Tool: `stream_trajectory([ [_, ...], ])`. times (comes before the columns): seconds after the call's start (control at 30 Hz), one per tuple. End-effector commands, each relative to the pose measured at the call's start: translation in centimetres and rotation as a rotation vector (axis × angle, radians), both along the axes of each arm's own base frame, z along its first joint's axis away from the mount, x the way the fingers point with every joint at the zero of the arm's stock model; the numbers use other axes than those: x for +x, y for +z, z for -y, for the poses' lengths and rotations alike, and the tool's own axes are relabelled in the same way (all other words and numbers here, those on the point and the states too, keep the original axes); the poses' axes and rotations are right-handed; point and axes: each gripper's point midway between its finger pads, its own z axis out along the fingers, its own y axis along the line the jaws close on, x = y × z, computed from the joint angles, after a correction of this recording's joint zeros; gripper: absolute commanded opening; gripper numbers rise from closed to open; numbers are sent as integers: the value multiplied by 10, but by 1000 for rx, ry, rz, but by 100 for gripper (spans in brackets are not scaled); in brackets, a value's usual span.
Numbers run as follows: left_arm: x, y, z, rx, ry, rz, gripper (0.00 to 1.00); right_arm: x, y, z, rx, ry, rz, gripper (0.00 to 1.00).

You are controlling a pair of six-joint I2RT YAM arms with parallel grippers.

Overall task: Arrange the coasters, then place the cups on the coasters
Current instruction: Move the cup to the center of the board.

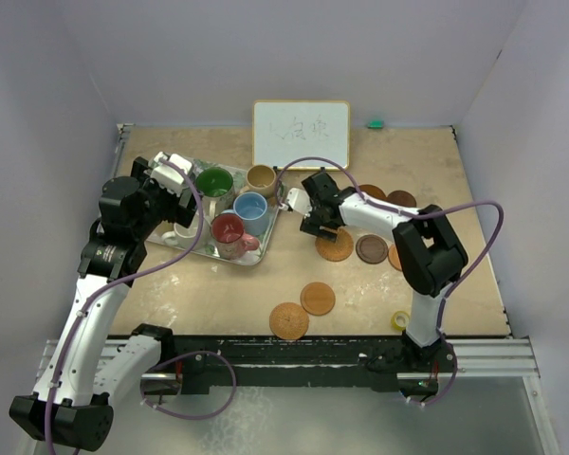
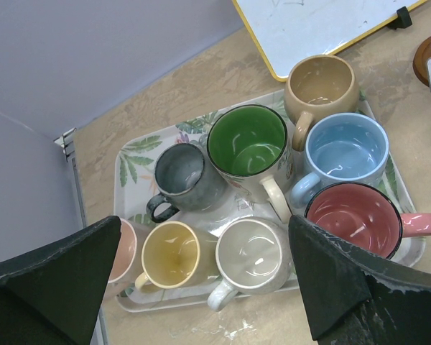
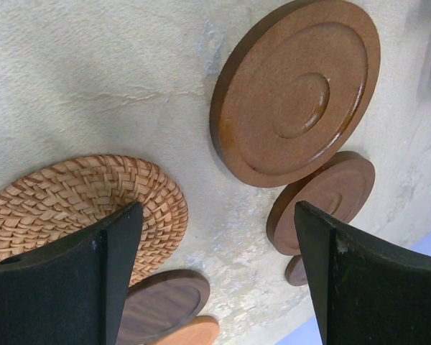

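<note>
The right gripper (image 3: 215,287) is being held spread above the woven coaster (image 3: 79,208) at lower left, seemingly readied for a pickup. The left gripper (image 2: 215,287) is being held wide over the cups (image 2: 248,144), crowded on the tray (image 2: 126,162) mid-frame.

cups (image 2: 248,140) on tray (image 2: 133,162) left, coasters (image 1: 317,299) on table (image 1: 218,294) right
</note>
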Motion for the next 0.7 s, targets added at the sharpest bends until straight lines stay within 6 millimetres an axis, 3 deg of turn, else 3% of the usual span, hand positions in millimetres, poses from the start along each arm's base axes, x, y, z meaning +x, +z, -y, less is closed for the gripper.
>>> stream_trajectory([
  [0.0,1,20,0,-8,-8,65,96,15,8,3,-25,-8,23,87],
  [0.4,-1,21,0,-9,-12,65,96,22,16,3,-2,-15,25,87],
  [0.67,-1,20,0,-9,-12,65,96,19,36,-8,75,-24,11,88],
])
